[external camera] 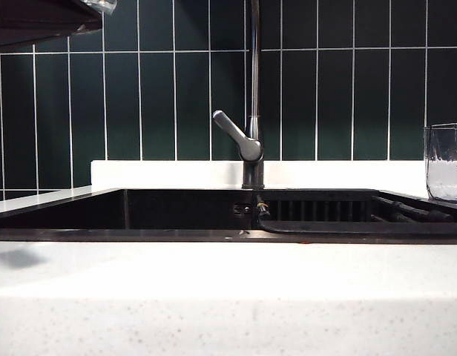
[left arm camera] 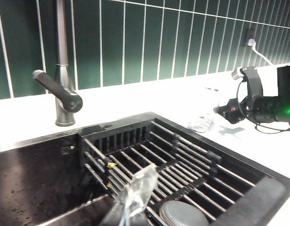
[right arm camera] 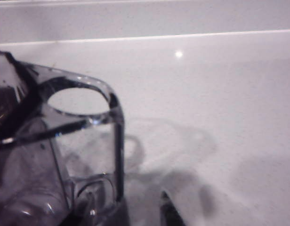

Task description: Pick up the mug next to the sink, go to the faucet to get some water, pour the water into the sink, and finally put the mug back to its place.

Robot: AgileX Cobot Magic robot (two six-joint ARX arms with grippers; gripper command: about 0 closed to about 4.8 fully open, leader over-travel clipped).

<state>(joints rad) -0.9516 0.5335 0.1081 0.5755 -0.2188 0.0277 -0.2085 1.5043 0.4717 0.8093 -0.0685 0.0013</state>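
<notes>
Left gripper (left arm camera: 135,190): jaws closed tip to tip, empty, hanging above sink (external camera: 176,235) by ribbed drainer (left arm camera: 182,160); open basin below.
Right gripper (left arm camera: 226,111): over counter (external camera: 214,297) just beside mug (external camera: 445,163); jaws part open, grip not evident.
Mug: upright on counter, right of sink, near sink rim, cut by exterior view's right edge.
Faucet (external camera: 252,148): behind sink at mid-rim, lever angled left, well apart from mug.
Front counter strip bare.

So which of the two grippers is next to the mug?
The right gripper: it is open and empty, beside the mug standing on the counter. The left gripper is shut and hangs over the sink, away from the mug.
</notes>
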